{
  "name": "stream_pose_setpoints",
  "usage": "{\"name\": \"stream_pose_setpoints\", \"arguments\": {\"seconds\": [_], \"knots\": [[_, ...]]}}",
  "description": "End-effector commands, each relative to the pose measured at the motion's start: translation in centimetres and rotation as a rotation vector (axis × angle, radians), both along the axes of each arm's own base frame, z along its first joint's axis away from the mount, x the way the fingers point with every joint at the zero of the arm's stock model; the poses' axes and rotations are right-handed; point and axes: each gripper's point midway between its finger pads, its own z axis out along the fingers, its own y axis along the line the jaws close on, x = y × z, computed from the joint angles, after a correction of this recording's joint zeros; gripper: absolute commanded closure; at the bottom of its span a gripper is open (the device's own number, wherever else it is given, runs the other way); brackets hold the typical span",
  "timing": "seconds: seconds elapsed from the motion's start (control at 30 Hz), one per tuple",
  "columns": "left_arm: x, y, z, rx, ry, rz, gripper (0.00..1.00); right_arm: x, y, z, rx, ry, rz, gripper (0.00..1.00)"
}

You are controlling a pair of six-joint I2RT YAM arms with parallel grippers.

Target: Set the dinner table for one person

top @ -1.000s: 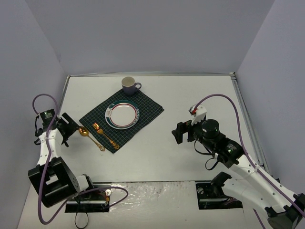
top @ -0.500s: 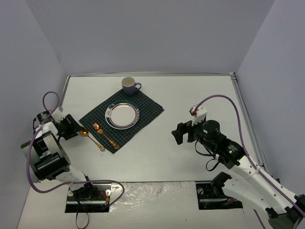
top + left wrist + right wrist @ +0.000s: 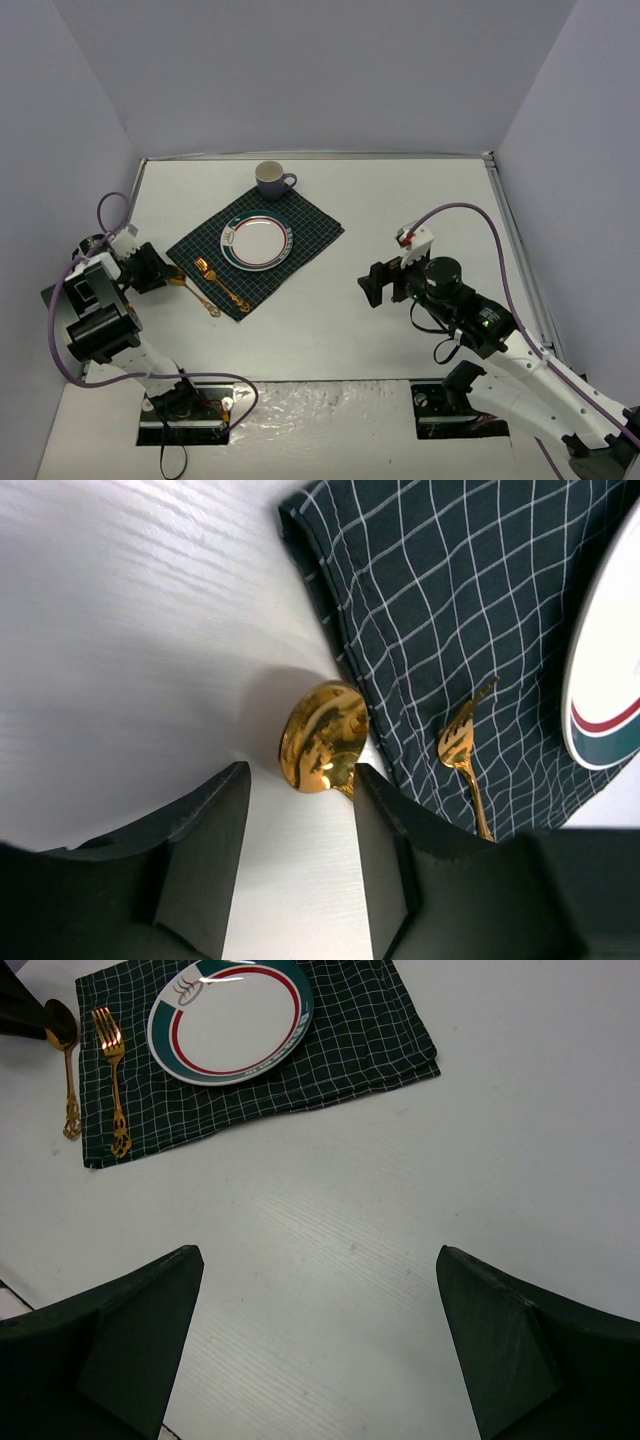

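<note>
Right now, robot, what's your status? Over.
Left tool open at spoon. Right tool open, empty. Table: plate, fork on cloth, cup beyond. Nothing blocking.

Plate point(image 3: 257, 243) and fork point(image 3: 457, 748) on checked cloth point(image 3: 310, 225); spoon point(image 3: 322, 738) seemingly just beside it.

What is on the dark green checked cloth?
A round white plate with red-green rim and a gold fork. The gold spoon lies beside it on the white table. Cloth under the plate is covered.
</note>
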Motion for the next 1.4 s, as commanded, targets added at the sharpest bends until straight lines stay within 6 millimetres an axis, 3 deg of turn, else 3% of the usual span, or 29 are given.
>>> {"name": "stream_pose_setpoints", "arguments": {"seconds": [0.0, 0.47, 0.73, 0.97, 1.13, 1.37], "knots": [[1.8, 1.2, 1.4, 0.041, -0.085, -0.038, 0.60, 0.7, 0.2, 1.8, 0.034, -0.072, -0.024, 0.00], [2.1, 1.2, 0.4, 0.020, -0.076, -0.054, 0.71, 0.6, 0.3, 1.6, 0.017, -0.072, -0.025, 0.00], [2.3, 1.1, 0.5, 0.015, -0.086, -0.064, 0.93, 0.5, 0.3, 1.6, 0.009, -0.073, -0.029, 0.00], [1.5, 0.6, 1.4, 0.020, -0.084, -0.065, 1.00, 0.4, 0.4, 1.7, 0.010, -0.074, -0.024, 0.00], [0.9, 0.8, 4.8, 0.086, -0.125, -0.031, 1.00, 0.2, 0.5, 2.1, 0.018, -0.081, -0.013, 0.00], [-1.0, 0.4, 11.3, 0.194, -0.214, 0.066, 1.00, -0.1, 1.2, 1.7, 0.018, -0.060, 0.021, 0.00]]}}
